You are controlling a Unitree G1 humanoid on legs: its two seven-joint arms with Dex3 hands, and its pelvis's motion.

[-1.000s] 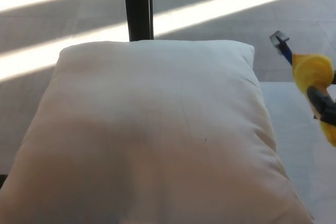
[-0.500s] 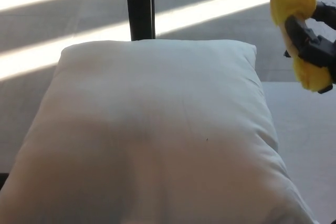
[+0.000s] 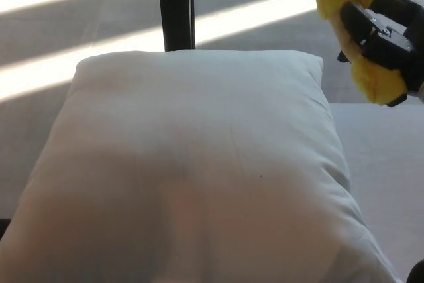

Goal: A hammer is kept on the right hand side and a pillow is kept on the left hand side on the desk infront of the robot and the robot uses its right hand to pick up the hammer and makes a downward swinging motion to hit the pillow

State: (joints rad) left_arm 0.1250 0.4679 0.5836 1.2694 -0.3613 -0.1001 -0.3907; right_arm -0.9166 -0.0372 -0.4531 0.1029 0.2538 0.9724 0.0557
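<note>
Since the earlier frames my right hand (image 3: 384, 31) has risen from the right edge toward the top right corner and drifted slightly inward, carrying the hammer (image 3: 351, 24) with it; the hammer's head, visible 1 second ago, now lies above the picture's top edge. My fingers are wrapped tightly around the yellow grip, holding the hammer clear of the desk (image 3: 384, 164). My left hand does not show.

The pillow (image 3: 192, 170) lies flat on the desk, filling the centre and left of the view, untouched and apart from the tool. Behind it stands 1 dark upright post (image 3: 175, 4), touching the pillow's far edge in the picture, against a sunlit striped floor.

Key relation: the pillow lies below and to the left of my right hand. The hammer's long axis runs from lower right, at the butt of the yellow grip, up and to the left toward the hidden head, so the head points toward the pillow's side. I judge this the raised stage of the swing; a downward and leftward arc should land on the pillow's far right portion.

No brand, label or writing can be read on the hammer, hand or pillow.
</note>
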